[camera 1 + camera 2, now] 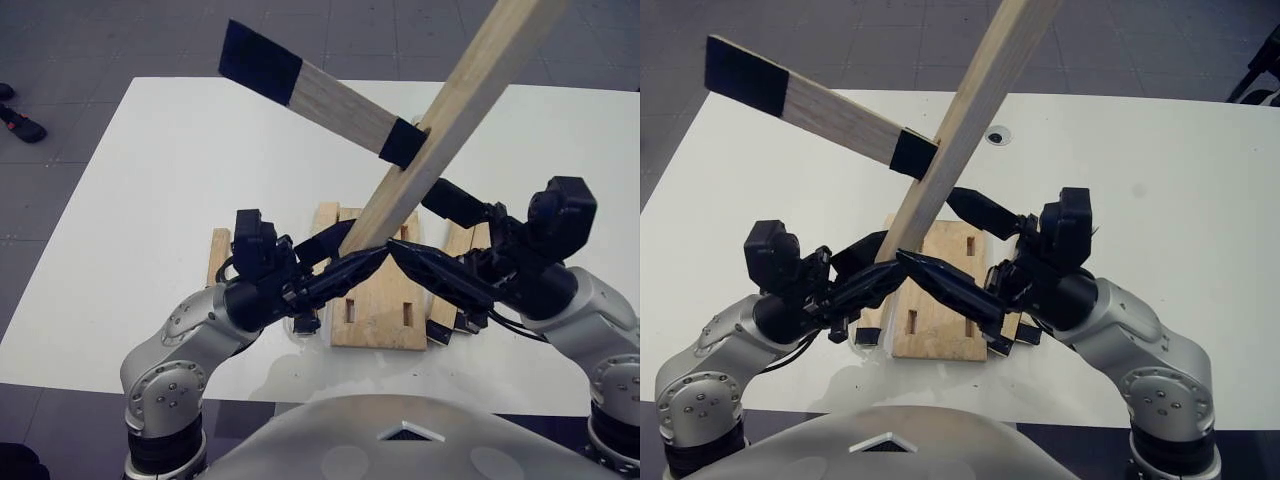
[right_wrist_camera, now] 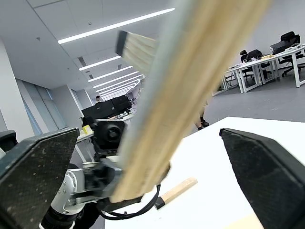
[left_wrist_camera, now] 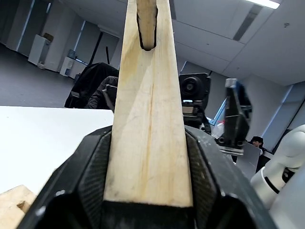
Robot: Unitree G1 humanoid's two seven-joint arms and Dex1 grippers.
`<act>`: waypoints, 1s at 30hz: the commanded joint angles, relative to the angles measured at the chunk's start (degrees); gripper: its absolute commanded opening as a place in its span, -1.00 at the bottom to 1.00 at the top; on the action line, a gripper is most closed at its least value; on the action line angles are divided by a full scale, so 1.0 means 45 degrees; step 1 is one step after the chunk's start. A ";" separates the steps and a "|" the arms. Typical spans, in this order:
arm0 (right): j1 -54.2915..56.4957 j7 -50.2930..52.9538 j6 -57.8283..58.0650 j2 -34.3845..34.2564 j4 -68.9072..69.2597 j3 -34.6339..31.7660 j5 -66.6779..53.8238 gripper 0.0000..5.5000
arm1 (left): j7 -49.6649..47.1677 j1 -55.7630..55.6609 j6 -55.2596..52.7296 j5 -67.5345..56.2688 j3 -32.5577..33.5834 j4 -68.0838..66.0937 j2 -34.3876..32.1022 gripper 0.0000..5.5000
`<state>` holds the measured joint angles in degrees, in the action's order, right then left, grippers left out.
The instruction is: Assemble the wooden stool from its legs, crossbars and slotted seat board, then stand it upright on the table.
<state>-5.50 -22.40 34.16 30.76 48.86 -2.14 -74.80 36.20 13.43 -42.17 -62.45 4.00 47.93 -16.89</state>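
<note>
Your left gripper [image 1: 355,257] pinches only the foot of the tilted leg [image 1: 450,120] above the seat board [image 1: 385,312] (right gripper [image 1: 412,222] spread, gripping nothing), so the overhanging crossbar [image 1: 330,100] could lever it loose.

You have bright, even overhead light on the white rectangular table [image 1: 150,200]; long ceiling light strips [image 2: 114,26] glow above it. Near its front edge lie a mild sheen and only a faint shadow under the flat pale wooden seat board [image 1: 380,310]; the long pale wooden leg [image 3: 147,119] is evenly lit.
</note>
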 commanded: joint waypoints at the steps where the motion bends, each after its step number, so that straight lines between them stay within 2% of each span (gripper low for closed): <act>1: 0.0467 -0.0310 0.0162 0.0287 -0.0304 0.0272 0.0426 1.00 | 0.0739 0.0363 0.0425 -0.0370 -0.0358 0.0484 -0.0696 -0.26; 6: 0.0875 -0.0495 0.0247 0.0373 -0.0178 0.0738 0.0349 1.00 | 0.1050 0.0724 0.0825 -0.0365 -0.0784 0.0520 -0.1237 -0.26; 13: 0.0728 -0.2209 0.0681 0.1206 -0.0148 0.0728 -0.1179 0.53 | 0.1039 0.0868 0.1212 -0.0329 -0.1257 0.0477 -0.1655 -0.26; 23: 0.0537 -0.3073 0.0821 0.1556 -0.0564 0.0754 -0.1354 -0.14 | 0.1009 0.1102 0.1693 -0.0214 -0.1603 0.0511 -0.2084 -0.26; 25: 0.0526 -0.3039 0.0811 0.1500 -0.0632 0.0750 -0.1341 -0.23 | 0.1054 0.1157 0.1782 -0.0094 -0.1669 0.0468 -0.2137 -0.26; 30: 0.0630 -0.2662 0.0807 0.1328 -0.0775 0.0717 -0.1844 -0.24 | 0.1134 0.1281 0.2141 0.0354 -0.1942 0.0324 -0.2181 -0.26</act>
<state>-3.33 -35.52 37.75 37.00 45.66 1.44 -81.76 41.52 18.83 -33.36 -62.51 -4.49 49.87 -25.94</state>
